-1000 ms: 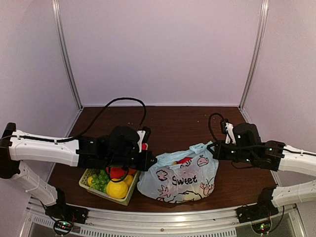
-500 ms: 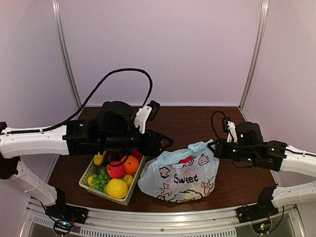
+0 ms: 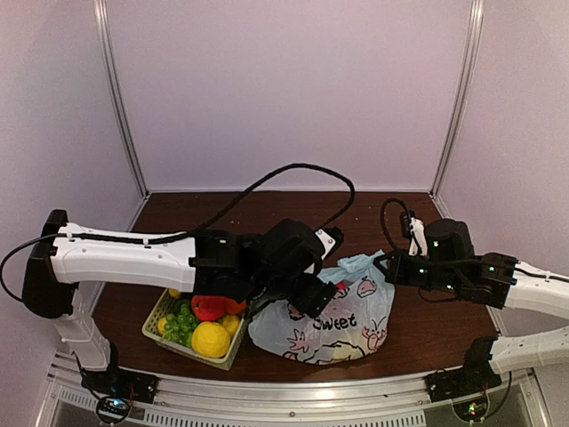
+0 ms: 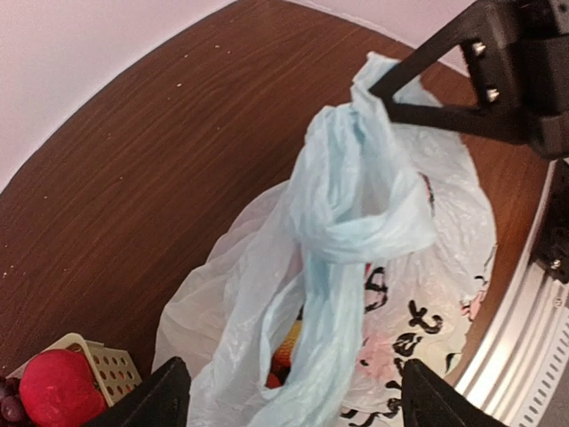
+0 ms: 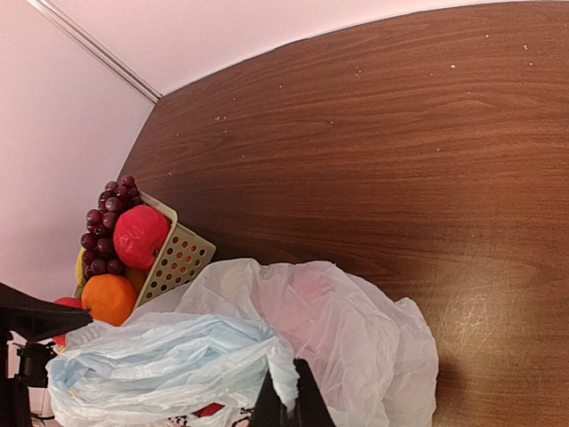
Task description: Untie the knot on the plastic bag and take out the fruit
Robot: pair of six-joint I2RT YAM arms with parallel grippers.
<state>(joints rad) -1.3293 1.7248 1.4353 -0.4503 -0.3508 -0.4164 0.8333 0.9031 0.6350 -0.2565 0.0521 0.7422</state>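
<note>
The pale blue plastic bag (image 3: pixel 331 325) lies on the table near the front edge, dark print on its side. Its handles stand up in a loose bunched twist, the knot (image 4: pixel 360 227). My right gripper (image 5: pixel 286 402) is shut on the tip of one handle (image 4: pixel 373 71) and holds it up. My left gripper (image 4: pixel 298 400) hovers open just above the bag's left side, one fingertip on each side of the hanging film. Through the gaping mouth, orange and red fruit (image 4: pixel 283 356) shows inside. In the top view, the left gripper (image 3: pixel 313 298) covers the bag's upper left.
A perforated cream basket (image 3: pixel 169 313) sits left of the bag, touching it, and holds a yellow lemon-like fruit (image 3: pixel 211 340), green grapes (image 3: pixel 180 325), a red fruit (image 5: pixel 138 236), an orange (image 5: pixel 108 298) and dark grapes (image 5: pixel 105 218). Bare brown table (image 3: pixel 293 218) lies behind.
My left arm has swung right from over the basket to over the bag, and its gripper has opened. The right gripper has kept its hold on the handle in place.
</note>
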